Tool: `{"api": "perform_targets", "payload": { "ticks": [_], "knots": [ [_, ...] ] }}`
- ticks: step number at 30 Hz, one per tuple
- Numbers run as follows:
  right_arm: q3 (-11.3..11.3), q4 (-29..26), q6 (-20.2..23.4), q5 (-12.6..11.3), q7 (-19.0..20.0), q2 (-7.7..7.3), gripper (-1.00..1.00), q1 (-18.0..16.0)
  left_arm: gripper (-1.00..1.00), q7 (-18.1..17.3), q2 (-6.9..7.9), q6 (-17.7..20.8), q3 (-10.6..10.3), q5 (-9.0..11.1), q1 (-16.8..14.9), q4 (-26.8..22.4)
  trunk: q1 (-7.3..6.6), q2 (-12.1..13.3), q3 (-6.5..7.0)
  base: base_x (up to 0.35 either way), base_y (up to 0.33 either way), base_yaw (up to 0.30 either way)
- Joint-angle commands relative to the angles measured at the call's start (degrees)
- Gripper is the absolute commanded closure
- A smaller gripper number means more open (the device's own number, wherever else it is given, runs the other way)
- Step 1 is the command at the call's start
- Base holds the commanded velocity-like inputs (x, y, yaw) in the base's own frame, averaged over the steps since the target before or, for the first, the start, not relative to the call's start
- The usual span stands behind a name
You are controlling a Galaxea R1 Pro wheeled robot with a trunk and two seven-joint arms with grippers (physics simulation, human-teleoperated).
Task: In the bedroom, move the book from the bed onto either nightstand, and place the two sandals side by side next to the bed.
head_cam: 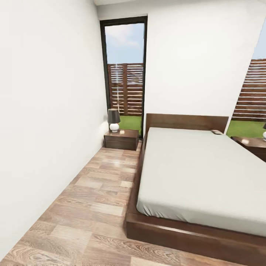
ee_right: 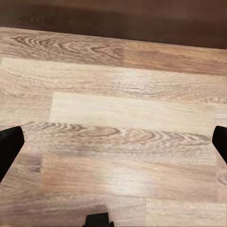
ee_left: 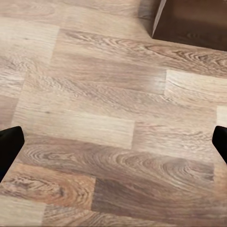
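At the foot corner of the bed (head_cam: pixel 192 166), task barely begun.

Book (head_cam: pixel 217 132) lying flat on the mattress at the head end, far corner, just beside the right nightstand (head_cam: pixel 255 145); too small to read which way its long axis runs. Not yet lifted; sandals not placed. Left nightstand (head_cam: pixel 121 139) carrying a lamp (head_cam: pixel 113 120) by the window. Both claws spread wide and holding nothing, left gripper (ee_left: pixel 113 144) and right gripper (ee_right: pixel 113 144) hanging over bare plank floor (head_cam: pixel 92 207).
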Motion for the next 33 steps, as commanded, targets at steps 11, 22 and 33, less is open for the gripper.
{"api": "perform_targets", "payload": {
  "ticks": [11,22,33],
  "knots": [
    [0.11,0.02,-0.28,-0.48,-0.01,0.06,-1.00,-0.01,-1.00,-0.09,0.00,-0.06,-0.03,0.01,0.00,0.35,0.00,-0.02,-0.05,0.033,0.000,0.292],
    [0.18,0.02,-0.36,-0.47,-0.01,0.07,-1.00,-0.01,-1.00,-0.09,0.00,-0.06,-0.03,0.00,0.00,0.36,0.00,-0.02,-0.05,0.090,0.000,0.253],
    [0.40,0.02,-0.46,-0.47,-0.01,0.13,-1.00,-0.01,-1.00,-0.09,0.00,-0.06,-0.03,0.01,0.00,0.36,0.00,-0.02,-0.05,0.155,0.000,0.019]
  ]
}}
